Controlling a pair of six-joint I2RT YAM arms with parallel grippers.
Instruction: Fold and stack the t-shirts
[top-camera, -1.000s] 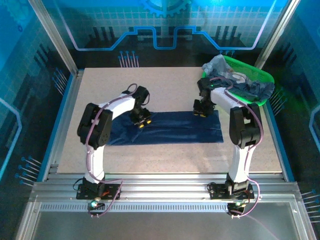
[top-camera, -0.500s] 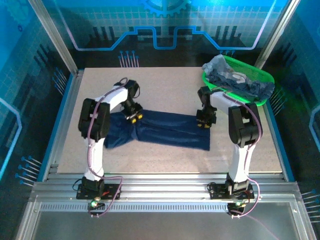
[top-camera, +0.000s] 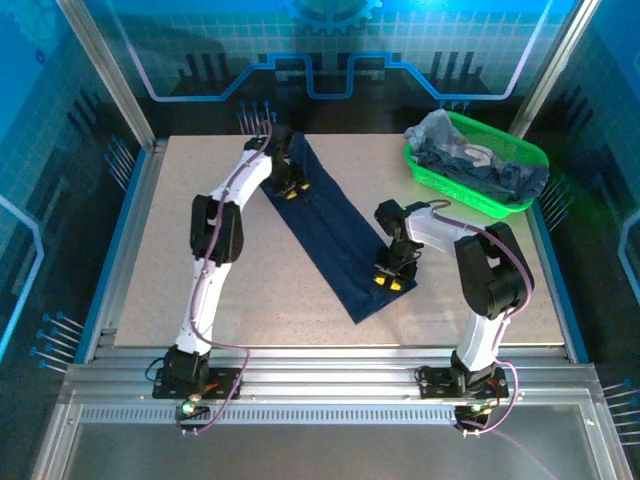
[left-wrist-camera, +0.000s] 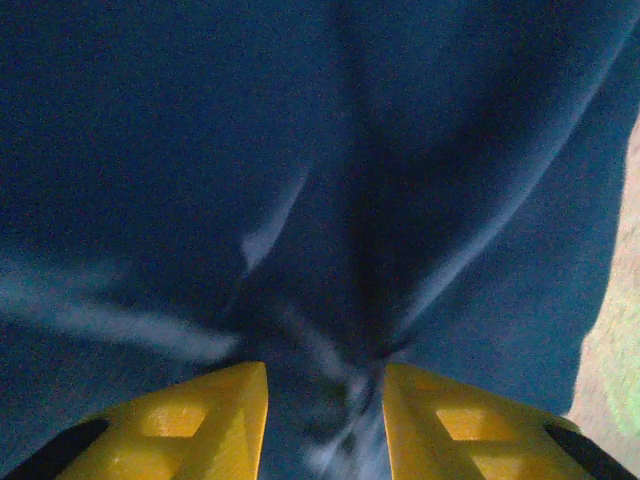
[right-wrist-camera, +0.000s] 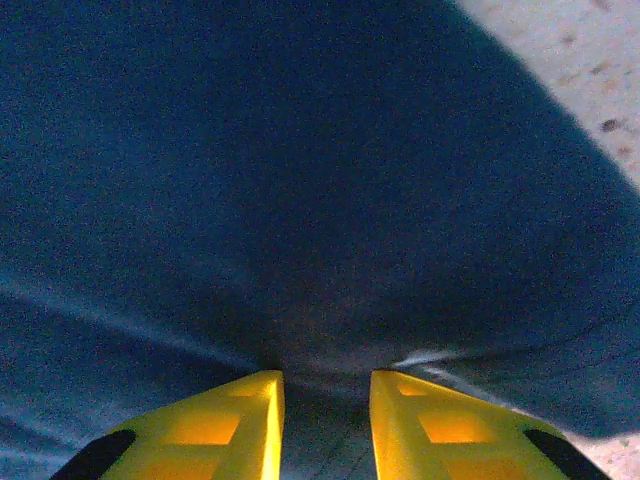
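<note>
Speckled table (top-camera: 232, 288), green basket (top-camera: 447, 189) of crumpled t-shirts (top-camera: 485, 165), navy t-shirt (top-camera: 335, 232) stretched diagonally

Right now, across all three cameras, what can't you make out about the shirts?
- Top view: how many shirts fill the green basket; overlapping, small.
- Top view: the navy t-shirt's lower layers, hidden by its top layer.
- Left wrist view: cloth creases by the left gripper, blurred.
- Right wrist view: navy t-shirt outline, cut off at the edges.

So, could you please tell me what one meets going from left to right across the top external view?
From the left: left gripper → navy t-shirt, stretched diagonally between both grippers → right gripper → green basket.
</note>
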